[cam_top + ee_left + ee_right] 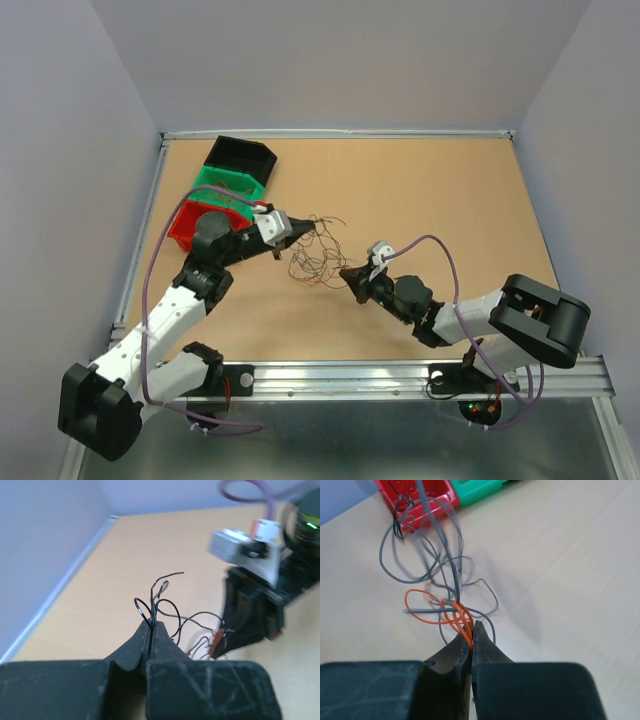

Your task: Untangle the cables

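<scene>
The cables (316, 252) form a loose tangle of thin black and orange wires stretched between my two grippers at the table's middle. My left gripper (298, 230) is shut on black wires (156, 606), whose curls stick up past the fingertips in the left wrist view. My right gripper (350, 273) is shut on orange wires (461, 618); dark grey loops (431, 555) spread beyond them toward the bins. The right gripper also shows in the left wrist view (224, 647).
A red bin (186, 228), a green bin (226, 186) and a black bin (241, 155) stand in a row at the back left, just behind the left arm. Grey walls enclose the wooden table (430, 190).
</scene>
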Controlling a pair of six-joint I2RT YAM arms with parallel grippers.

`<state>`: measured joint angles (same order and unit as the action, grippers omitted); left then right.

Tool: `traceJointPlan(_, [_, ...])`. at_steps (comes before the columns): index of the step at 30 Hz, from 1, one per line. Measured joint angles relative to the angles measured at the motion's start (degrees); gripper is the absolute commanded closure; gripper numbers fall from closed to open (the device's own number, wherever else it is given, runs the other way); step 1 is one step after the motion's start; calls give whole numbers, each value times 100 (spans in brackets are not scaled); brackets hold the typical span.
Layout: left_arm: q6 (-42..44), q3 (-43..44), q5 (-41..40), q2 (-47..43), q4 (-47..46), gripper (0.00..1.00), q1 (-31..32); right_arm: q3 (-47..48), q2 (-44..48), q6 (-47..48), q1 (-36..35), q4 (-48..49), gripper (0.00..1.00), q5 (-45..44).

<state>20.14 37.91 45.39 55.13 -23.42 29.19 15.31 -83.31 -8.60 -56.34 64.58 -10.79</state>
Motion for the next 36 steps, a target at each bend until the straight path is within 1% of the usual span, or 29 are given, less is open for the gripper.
traceJointPlan(4, [-935,-470,-1038,-411,-1145,100,-688,-2,22,-79,0,7,99,-487])
traceJointPlan(8, [-1655,-511,-2155,-310,-1781,100,-1156,-96,323,-175,0,0,99,-953])
traceJointPlan(10, [-2092,-511,-2719,-116,-2035,100,-1473,-308,706,-227,0,9,99,-1257])
traceJointPlan(13, [-2573,-509,-3189,256,-2142,100,-1954,-612,1292,-302,0,-2,100,-1733])
traceJointPlan(15, [-2800,-509,-3412,501,-2133,100,-2208,-933,1853,-332,0,20,99,-2083])
traceJointPlan(19, [-3097,-492,-3773,754,-2103,100,-2404,-1213,3163,-345,0,-133,99,-2649])
traceJointPlan(20, [-3123,-485,-3810,772,-2103,100,-2404,-1213,3401,-345,0,-131,100,-2708])
traceJointPlan(23, [-3206,-404,-3991,807,-2116,100,-2406,-1213,4603,-348,0,-439,100,-2979])
traceJointPlan(26, [-3270,-334,-4172,837,-2133,100,-2411,-1213,5519,-374,0,-767,100,-3222])
traceJointPlan(28, [-3279,-310,-4140,881,-2162,100,-2435,-1213,6105,-378,2,-1038,100,-3327])
traceJointPlan(29, [-3270,-304,-3969,920,-2179,100,-2444,-1213,6304,-376,4,-1121,99,-3314])
traceJointPlan(30, [-3265,-286,-3742,979,-2201,100,-2463,-1213,6435,-369,4,-1180,99,-3254])
traceJointPlan(31, [-3259,-275,-3578,1029,-2223,100,-2479,-1213,6524,-367,7,-1329,94,-3171])
traceJointPlan(33, [-3237,-232,-2959,1161,-2273,100,-2474,-1213,6448,-367,4,-1554,87,-2970])
traceJointPlan(36, [-3178,-195,-2223,1274,-2321,100,-2424,-1213,5838,-365,4,-1803,79,-2583])
